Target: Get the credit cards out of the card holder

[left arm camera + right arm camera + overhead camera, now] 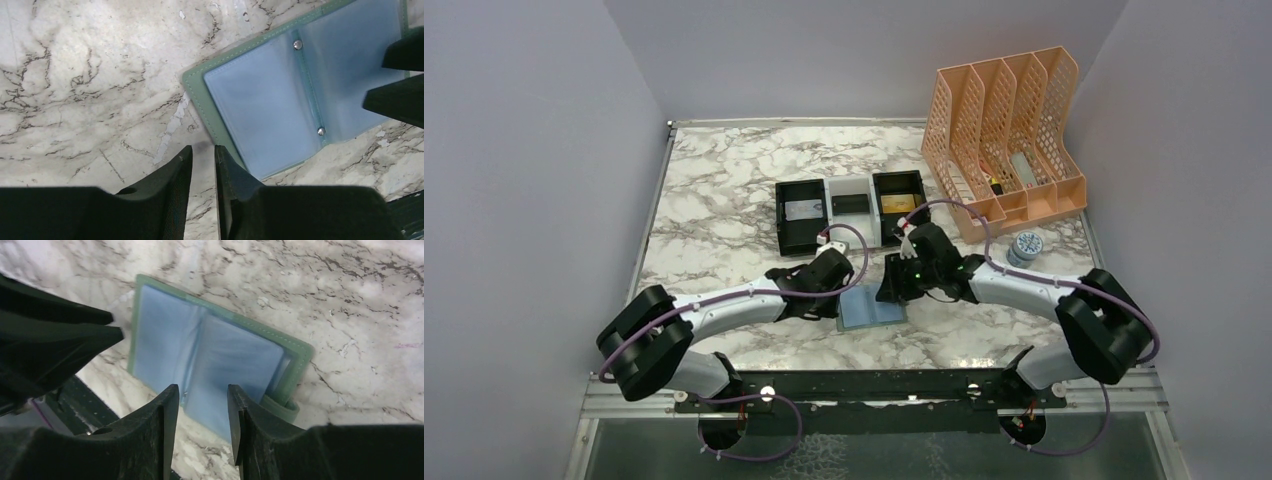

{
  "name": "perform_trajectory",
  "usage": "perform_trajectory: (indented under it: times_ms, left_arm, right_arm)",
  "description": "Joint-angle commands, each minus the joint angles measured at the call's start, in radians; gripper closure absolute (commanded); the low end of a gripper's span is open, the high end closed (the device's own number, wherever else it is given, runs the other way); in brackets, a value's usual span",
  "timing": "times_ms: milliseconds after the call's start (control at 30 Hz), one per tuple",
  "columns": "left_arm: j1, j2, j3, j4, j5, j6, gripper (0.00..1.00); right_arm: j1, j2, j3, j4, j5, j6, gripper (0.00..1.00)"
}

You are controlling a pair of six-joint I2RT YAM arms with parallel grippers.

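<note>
The card holder (874, 309) lies open and flat on the marble between my two grippers, its pale blue inside (280, 95) facing up. No card shows in its pockets (210, 355). My left gripper (842, 298) hangs just off its left edge over bare marble, jaws a narrow gap apart with nothing between them (203, 148). At the holder's right side my right gripper (892, 290) stands open and empty above its far half. A dark credit card (851, 203) lies in the middle compartment of the tray. A grey one (804, 210) and an orange one (898, 204) lie in the side compartments.
The black-and-white three-compartment tray (828, 194) stands just behind the grippers. An orange file organiser (1009, 130) fills the back right, with a small round tin (1026, 245) in front of it. Grey walls close in both sides. A black rail (874, 385) runs along the near edge.
</note>
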Motion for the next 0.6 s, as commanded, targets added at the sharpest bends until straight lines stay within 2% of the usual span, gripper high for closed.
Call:
perform_trajectory:
  times_ms: [0, 133, 233, 367, 467, 567]
  left_arm:
    - [-0.003, -0.041, 0.026, -0.053, -0.065, -0.001, 0.7]
    - [-0.002, -0.101, 0.012, -0.068, -0.092, -0.009, 0.6]
    - [-0.001, -0.168, 0.023, -0.102, -0.136, -0.016, 0.4]
    - [0.0, -0.274, 0.053, -0.151, -0.222, -0.006, 0.21]
    - [0.007, -0.352, 0.089, -0.196, -0.311, 0.019, 0.09]
    - [0.02, -0.414, 0.132, -0.243, -0.421, 0.063, 0.02]
  right_arm:
    - [0.007, 0.105, 0.035, -0.036, 0.059, -0.018, 0.59]
    - [0.007, 0.073, 0.052, -0.082, 0.119, -0.058, 0.6]
    - [0.007, -0.04, 0.06, -0.069, 0.143, -0.087, 0.57]
    - [0.006, -0.197, 0.092, -0.058, 0.272, -0.12, 0.42]
    - [0.005, -0.299, 0.107, -0.023, 0.394, -0.178, 0.34]
    - [0.005, -0.39, 0.098, 0.038, 0.534, -0.246, 0.28]
